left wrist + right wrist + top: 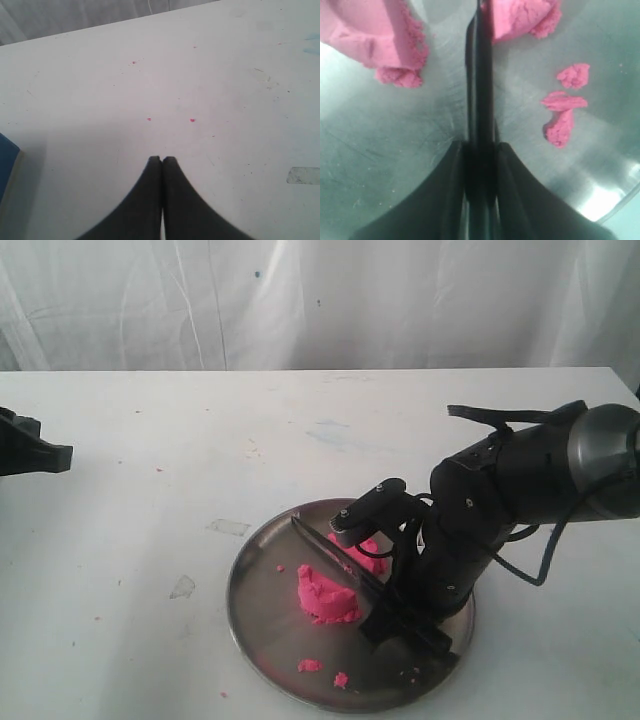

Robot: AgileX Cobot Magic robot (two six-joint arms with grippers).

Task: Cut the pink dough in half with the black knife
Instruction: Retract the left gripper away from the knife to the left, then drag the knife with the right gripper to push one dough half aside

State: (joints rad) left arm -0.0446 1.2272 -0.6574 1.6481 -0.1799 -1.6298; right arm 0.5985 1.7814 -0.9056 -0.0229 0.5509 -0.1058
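Knife [322,550] lies diagonally through split dough [325,595], tip seemingly far-left.

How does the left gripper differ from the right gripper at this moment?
The left gripper is shut on nothing, its jaws pressed together; the right gripper is shut on the black knife. The left gripper hangs over the white table; the right gripper is over the steel plate, its blade lying between two pieces of the pink dough. Both are black and closed.
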